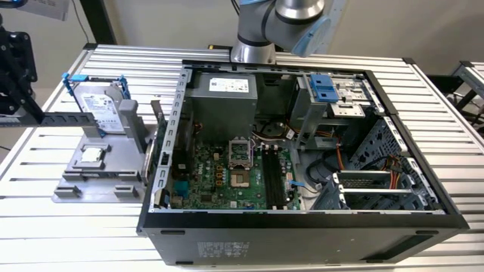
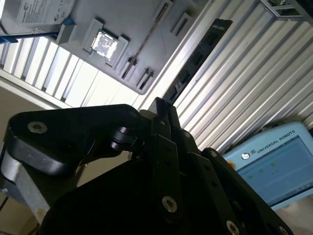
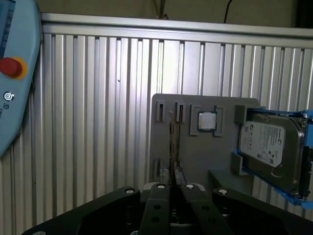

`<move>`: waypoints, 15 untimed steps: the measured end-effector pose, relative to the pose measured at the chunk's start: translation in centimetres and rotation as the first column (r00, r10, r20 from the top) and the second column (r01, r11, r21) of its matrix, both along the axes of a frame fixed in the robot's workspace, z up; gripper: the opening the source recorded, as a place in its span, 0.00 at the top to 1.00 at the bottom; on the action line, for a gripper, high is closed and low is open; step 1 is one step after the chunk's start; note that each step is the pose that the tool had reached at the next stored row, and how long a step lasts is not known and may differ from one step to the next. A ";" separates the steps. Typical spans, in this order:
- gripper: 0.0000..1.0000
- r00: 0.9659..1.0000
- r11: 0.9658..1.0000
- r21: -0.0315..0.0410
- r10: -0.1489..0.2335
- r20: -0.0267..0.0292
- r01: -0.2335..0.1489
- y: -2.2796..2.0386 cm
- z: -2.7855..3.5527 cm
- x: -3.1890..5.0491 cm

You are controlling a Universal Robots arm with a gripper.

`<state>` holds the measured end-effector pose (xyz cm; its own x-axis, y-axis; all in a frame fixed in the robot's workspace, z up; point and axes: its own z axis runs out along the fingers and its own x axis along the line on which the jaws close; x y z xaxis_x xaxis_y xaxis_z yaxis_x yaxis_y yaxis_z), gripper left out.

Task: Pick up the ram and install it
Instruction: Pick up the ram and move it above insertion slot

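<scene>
My gripper (image 1: 29, 118) hangs at the exterior view's left edge, beside the grey fixture (image 1: 98, 175), and is shut on the ram (image 1: 69, 119). The ram is a dark narrow stick with a row of chips. It juts level from the fingers toward the hard drive. It reaches away from the gripper (image 2: 161, 105) as a long dark strip (image 2: 198, 61) in the second wrist view. In the first wrist view the ram (image 3: 172, 147) is edge-on, rising from the gripper (image 3: 172, 185) over the fixture (image 3: 195, 161). The black motherboard slots (image 1: 274, 175) lie inside the open computer case (image 1: 302, 224).
On the fixture are a hard drive in a blue frame (image 1: 102, 107) (image 3: 269, 144) and a small silver processor chip (image 1: 92, 154) (image 3: 207, 121). A pendant with a red button (image 3: 14, 73) lies on the ribbed metal table (image 1: 45, 226). The arm's base (image 1: 253, 39) stands behind the case.
</scene>
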<state>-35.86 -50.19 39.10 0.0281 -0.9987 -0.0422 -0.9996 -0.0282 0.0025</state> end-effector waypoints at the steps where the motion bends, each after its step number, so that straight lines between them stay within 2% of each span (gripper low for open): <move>1: 1.00 1.000 1.000 0.000 0.000 0.000 0.000 0.00 0.01 0.05; 15: 1.00 1.000 1.000 0.000 0.000 0.000 0.000 0.00 0.01 0.54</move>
